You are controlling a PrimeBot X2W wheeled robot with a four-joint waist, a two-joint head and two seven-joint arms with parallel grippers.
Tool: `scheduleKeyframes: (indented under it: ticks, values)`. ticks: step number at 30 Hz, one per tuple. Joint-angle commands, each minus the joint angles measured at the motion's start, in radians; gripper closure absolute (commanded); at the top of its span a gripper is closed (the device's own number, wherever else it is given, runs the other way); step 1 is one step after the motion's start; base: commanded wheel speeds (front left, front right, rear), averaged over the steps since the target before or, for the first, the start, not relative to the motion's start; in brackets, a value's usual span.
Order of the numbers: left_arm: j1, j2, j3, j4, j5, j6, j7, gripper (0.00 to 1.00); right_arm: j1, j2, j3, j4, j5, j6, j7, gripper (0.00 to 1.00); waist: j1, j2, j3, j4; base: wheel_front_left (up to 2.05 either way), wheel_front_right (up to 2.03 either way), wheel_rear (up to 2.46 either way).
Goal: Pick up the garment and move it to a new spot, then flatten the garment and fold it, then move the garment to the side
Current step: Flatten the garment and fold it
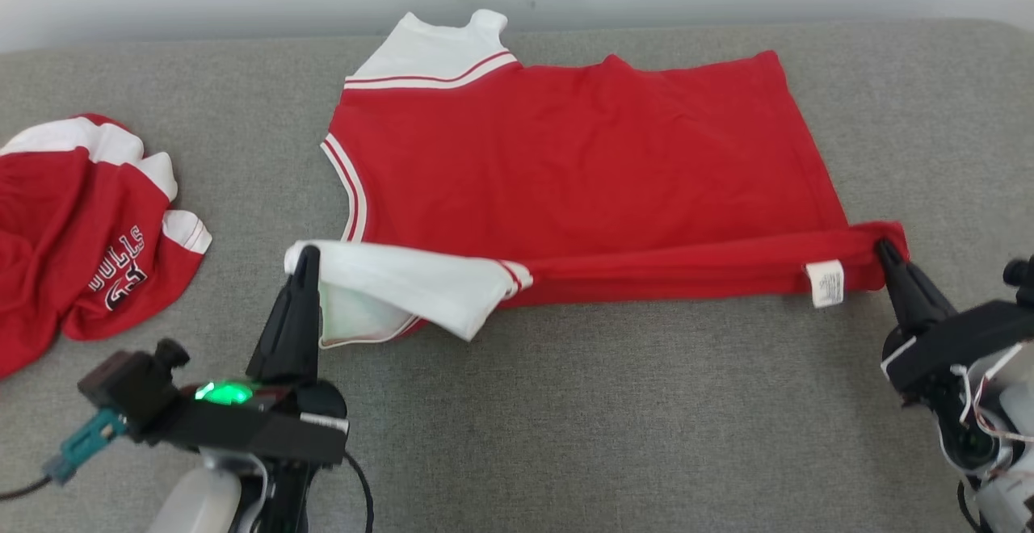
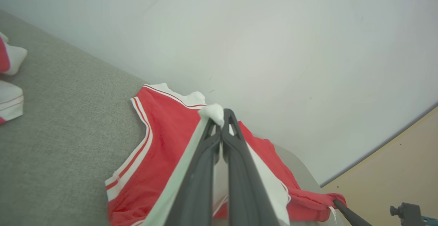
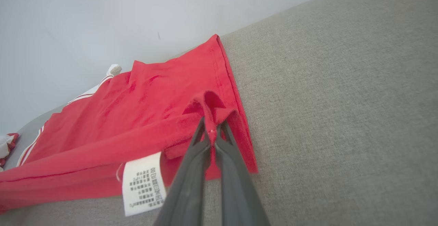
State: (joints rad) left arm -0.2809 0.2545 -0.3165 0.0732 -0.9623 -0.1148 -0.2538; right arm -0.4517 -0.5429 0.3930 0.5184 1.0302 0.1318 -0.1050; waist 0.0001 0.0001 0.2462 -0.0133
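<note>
Red and spread on the grey bench (image 1: 565, 436), the garment (image 1: 582, 161) lies beyond the near edge we hold stretched left to right along its long axis, between our left pincer (image 1: 308, 254) (clenched on the white shoulder) and right pincer (image 1: 883, 247), clenched on the hem corner.

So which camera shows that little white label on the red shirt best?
The right wrist view: the label hangs close, its print visible. The head view shows it small; the left wrist view, barely a sliver.
</note>
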Motion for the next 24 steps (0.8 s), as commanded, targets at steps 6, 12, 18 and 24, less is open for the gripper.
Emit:
scheduleKeyframes:
  ticks: [6, 12, 18, 24]
  values:
    - [-0.14, -0.014, -0.027, 0.121, 0.021, -0.014, -0.008, 1.0, -0.123, 0.02, 0.014, 0.079, -0.003, -0.002, 0.03, 1.0, -0.0001, -0.0001, 0.043, 0.006, 0.0, 0.0, 0.0]
    - [-0.254, -0.021, -0.056, 0.23, 0.041, -0.016, -0.011, 0.91, -0.221, 0.054, 0.033, 0.156, -0.003, -0.002, 0.03, 0.73, -0.0001, -0.0001, 0.08, 0.007, 0.0, 0.0, 0.0]
    - [-0.309, -0.045, -0.016, 0.265, 0.076, -0.016, -0.013, 0.0, -0.285, 0.087, 0.048, 0.209, 0.003, -0.002, -0.025, 0.0, -0.0001, -0.0001, 0.099, 0.008, 0.0, 0.0, 0.0]
    - [-0.308, -0.073, 0.031, 0.251, 0.13, -0.017, -0.012, 0.0, -0.273, 0.076, 0.085, 0.14, 0.041, -0.002, -0.122, 0.0, -0.0001, -0.0001, 0.112, 0.006, 0.0, 0.0, 0.0]
